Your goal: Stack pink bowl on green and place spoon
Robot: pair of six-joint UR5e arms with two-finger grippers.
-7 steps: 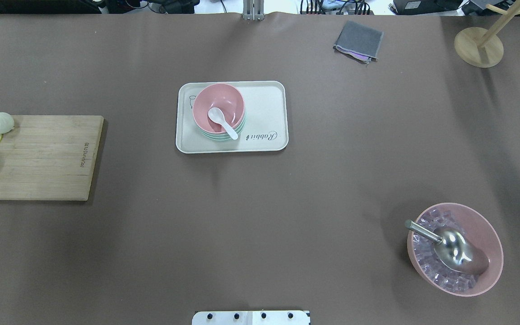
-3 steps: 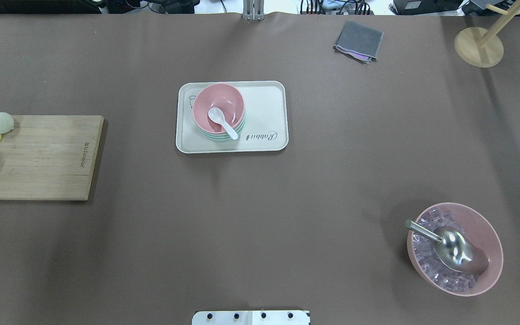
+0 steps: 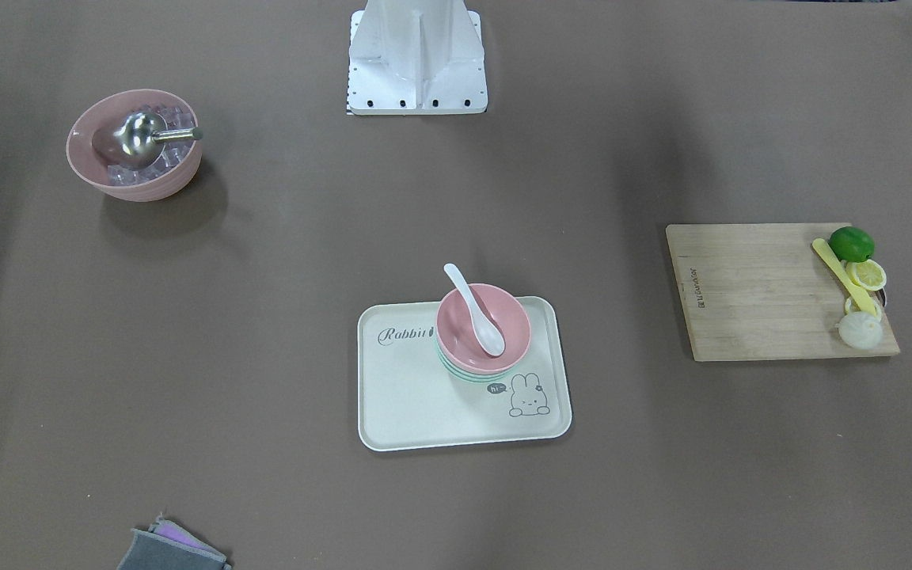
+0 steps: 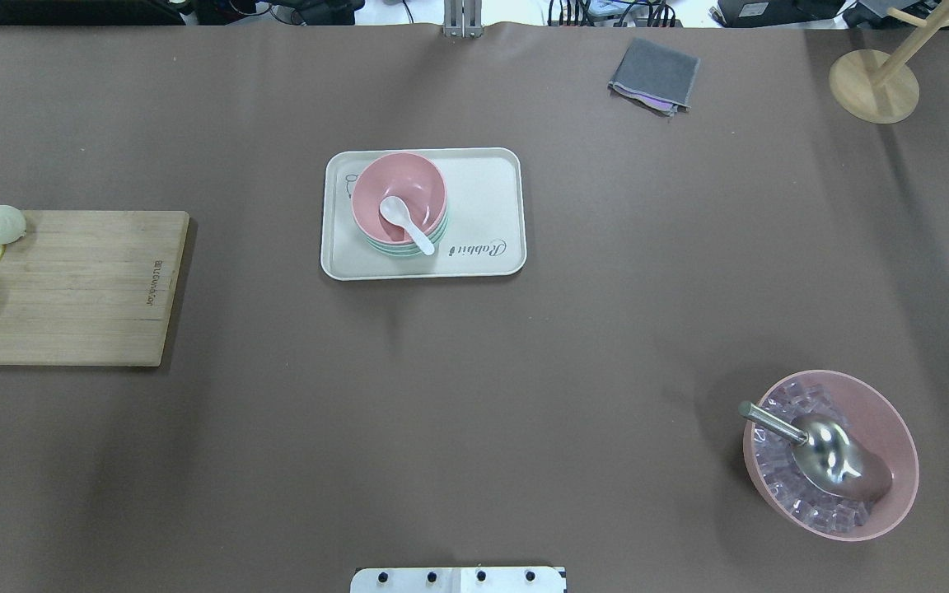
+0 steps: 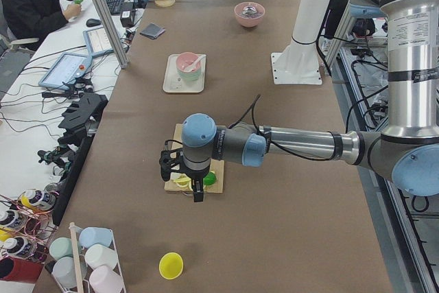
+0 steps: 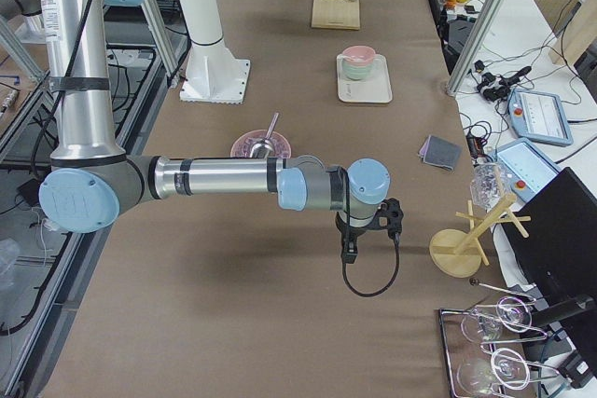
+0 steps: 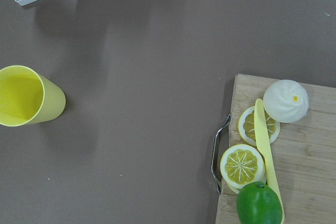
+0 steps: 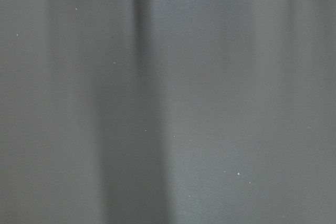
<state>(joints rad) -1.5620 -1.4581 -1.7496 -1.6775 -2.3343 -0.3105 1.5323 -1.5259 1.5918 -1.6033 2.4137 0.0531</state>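
Observation:
The pink bowl sits on top of the nested mint-green bowls, on the left part of a cream tray. The white spoon lies in the pink bowl, with its handle over the rim. The stack also shows in the front view, with the pink bowl, the spoon and the green bowls. My left gripper hangs over the cutting board's end, far from the tray. My right gripper hangs over bare table. Both grippers are open.
A wooden cutting board at the left holds lemon slices, a lime, a bun and a pale yellow utensil. A ribbed pink bowl with ice and a metal scoop stands front right. A grey cloth, a wooden stand and a yellow cup are also in view.

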